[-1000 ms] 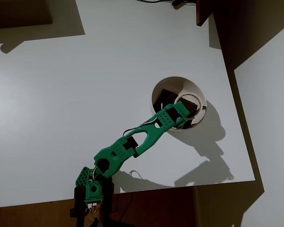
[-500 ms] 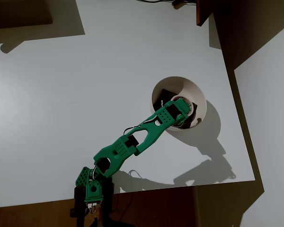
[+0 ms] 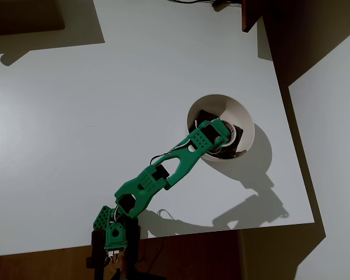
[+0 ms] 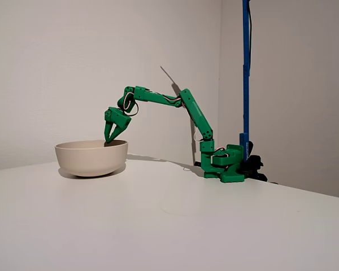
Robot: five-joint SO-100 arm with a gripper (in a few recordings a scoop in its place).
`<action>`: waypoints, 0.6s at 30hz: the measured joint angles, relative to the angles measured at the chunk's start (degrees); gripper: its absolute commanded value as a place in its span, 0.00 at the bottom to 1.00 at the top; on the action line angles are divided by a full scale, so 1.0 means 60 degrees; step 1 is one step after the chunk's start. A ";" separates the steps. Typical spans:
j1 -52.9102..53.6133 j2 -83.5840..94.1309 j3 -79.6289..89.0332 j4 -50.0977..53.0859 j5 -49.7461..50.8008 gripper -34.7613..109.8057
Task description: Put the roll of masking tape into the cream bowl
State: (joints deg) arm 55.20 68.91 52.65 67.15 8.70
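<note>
Open table (image 4: 175, 226) surrounds the cream bowl (image 4: 91, 158).

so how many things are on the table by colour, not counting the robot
cream: 2, the bowl and the roll of tape inside it
dark brown: 1, the square piece in the bowl
total: 3
</note>
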 measured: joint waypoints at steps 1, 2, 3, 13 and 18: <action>-0.0117 0.0176 0.0000 0.0132 0.0073 0.18; -0.0220 0.0337 0.0000 0.0264 0.0117 0.18; -0.0337 0.0513 0.0000 0.0410 0.0205 0.18; -0.2227 0.3398 -0.0015 0.2446 0.0483 0.18; -0.3647 0.4761 0.0000 0.4028 0.0205 0.18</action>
State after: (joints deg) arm 33.31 97.47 52.65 91.32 9.93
